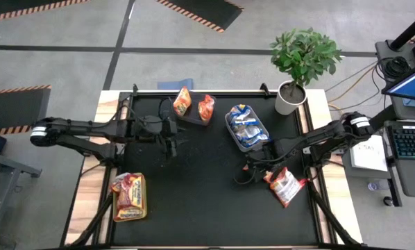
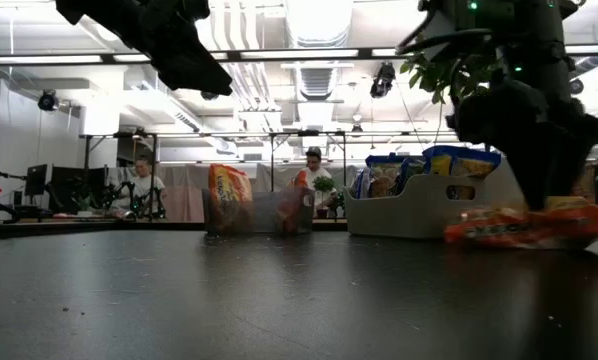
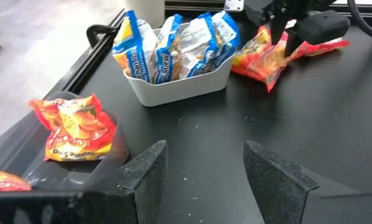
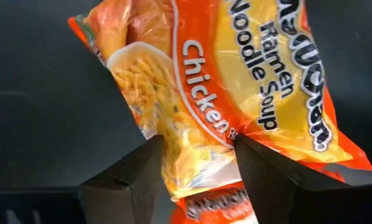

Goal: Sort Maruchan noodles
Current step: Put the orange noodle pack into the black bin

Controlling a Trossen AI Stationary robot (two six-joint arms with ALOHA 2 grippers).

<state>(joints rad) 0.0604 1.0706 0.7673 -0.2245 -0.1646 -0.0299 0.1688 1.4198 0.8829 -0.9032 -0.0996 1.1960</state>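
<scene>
Two or three orange Maruchan packets lie in a small pile on the black mat near the table's right edge, also seen in the low view. My right gripper is down on this pile and open around the top packet. My left gripper hangs open above bare mat left of centre, its fingers wide apart and touching nothing. Blue-and-yellow packets stand on edge in a white bin. More orange packets stand in a clear bin. Red packets fill a yellow-green bin. My right gripper is open over the top orange packet at one end, with the crinkled plastic loose between the two fingers. It comes from above, pointing down. The packet still lies on the pile, and another packet shows beneath it.
A potted plant stands at the far right corner. Bare black mat spreads across the centre and near side. The table's wooden side rails flank the mat. People sit in the room beyond.
</scene>
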